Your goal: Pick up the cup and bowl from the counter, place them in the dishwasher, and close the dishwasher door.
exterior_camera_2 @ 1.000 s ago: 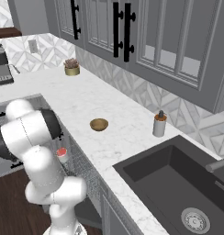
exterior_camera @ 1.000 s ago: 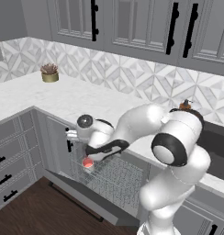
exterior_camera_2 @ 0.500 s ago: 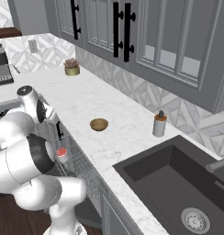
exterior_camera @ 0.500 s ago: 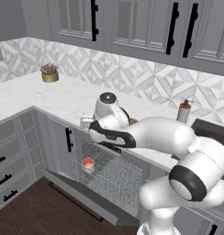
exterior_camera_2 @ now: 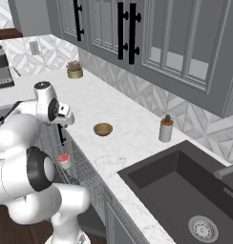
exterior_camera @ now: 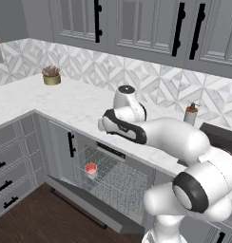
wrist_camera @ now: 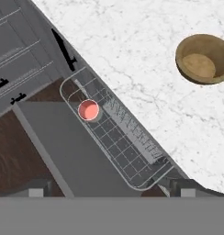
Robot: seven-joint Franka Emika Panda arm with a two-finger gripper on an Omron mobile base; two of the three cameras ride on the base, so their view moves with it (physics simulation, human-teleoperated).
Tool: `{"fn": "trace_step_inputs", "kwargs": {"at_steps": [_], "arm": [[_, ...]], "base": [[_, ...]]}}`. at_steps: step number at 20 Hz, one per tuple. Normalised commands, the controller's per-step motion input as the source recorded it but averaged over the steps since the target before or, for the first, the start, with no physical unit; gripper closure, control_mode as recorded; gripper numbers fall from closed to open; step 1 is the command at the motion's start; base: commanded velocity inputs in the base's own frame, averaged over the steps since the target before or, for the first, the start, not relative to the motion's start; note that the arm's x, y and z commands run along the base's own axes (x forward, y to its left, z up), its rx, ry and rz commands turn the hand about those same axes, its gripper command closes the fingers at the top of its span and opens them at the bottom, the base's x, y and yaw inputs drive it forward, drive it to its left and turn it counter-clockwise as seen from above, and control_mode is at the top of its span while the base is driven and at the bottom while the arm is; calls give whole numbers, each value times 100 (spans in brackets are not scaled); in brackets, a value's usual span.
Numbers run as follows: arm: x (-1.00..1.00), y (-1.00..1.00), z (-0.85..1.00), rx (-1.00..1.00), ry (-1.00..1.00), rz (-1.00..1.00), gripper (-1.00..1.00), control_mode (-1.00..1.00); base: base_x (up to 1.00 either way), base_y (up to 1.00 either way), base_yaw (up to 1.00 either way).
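The cup [exterior_camera: 91, 169] stands upright in the silver rack [exterior_camera: 115, 180] of the open dishwasher, red inside up; it is also the cup [wrist_camera: 88, 110] and the cup [exterior_camera_2: 64, 158]. The dishwasher door [exterior_camera: 77, 195] hangs down, seen as the grey door [wrist_camera: 63, 149]. The brown bowl [exterior_camera_2: 103, 129] sits on the marble counter [exterior_camera_2: 106, 102]; it is the bowl [wrist_camera: 203, 58] at upper right. My gripper [exterior_camera: 104, 125] hovers at counter height above the rack, left of the bowl, open and empty, fingertips [wrist_camera: 38, 189] wide apart. In the right base view the gripper [exterior_camera_2: 66, 117] is near the counter edge.
A gold pot with a plant [exterior_camera: 52, 76] stands at the back left of the counter. A soap dispenser [exterior_camera_2: 165, 128] is beside the dark sink [exterior_camera_2: 185, 190]. A narrow cabinet door with a vertical black handle [exterior_camera: 70, 144] and grey drawers [exterior_camera: 11, 156] flank the dishwasher.
The arm has risen from the rack to counter height and swung toward the counter. The cup, held a second ago, stays in the rack, let go.
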Motion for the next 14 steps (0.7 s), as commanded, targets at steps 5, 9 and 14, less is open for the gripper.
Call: {"fn": "trace_step_inputs", "kwargs": {"at_steps": [5, 9, 14], "arm": [[17, -24, -4, -14, 18, 10, -100, -100], [40, -5, -11, -12, 18, 4, -100, -100], [39, -31, -19, -7, 10, 4, -100, -100]], "base": [[0, 0, 0], [0, 0, 0], [0, 0, 0]]}}
